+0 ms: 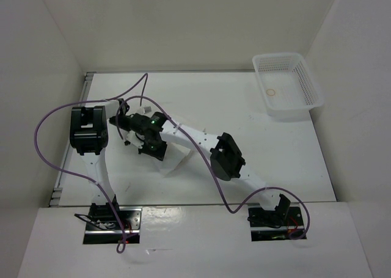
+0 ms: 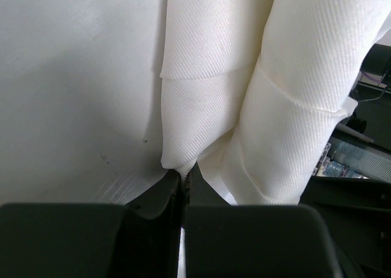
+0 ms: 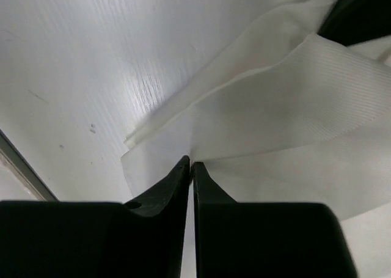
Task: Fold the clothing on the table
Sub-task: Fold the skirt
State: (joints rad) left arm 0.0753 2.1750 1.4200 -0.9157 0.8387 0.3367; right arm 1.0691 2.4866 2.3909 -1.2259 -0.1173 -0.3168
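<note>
The clothing point(image 1: 176, 161) is a white ribbed fabric, bunched on the table point(image 1: 263, 156) left of centre and mostly hidden under the two arms in the top view. Both wrists meet above it. In the left wrist view my left gripper point(image 2: 183, 173) is shut, pinching a hanging point of the clothing point(image 2: 201, 107), whose folds drape upward above the table. In the right wrist view my right gripper point(image 3: 191, 164) is shut on an edge of the clothing point(image 3: 287, 107), which spreads to the right in layered flaps.
A white mesh basket point(image 1: 285, 110) stands at the table's far right corner with a small ring point(image 1: 272, 93) inside. Purple cables point(image 1: 46, 116) loop around the left arm. The metal edge rail point(image 1: 60, 183) runs along the table's left side.
</note>
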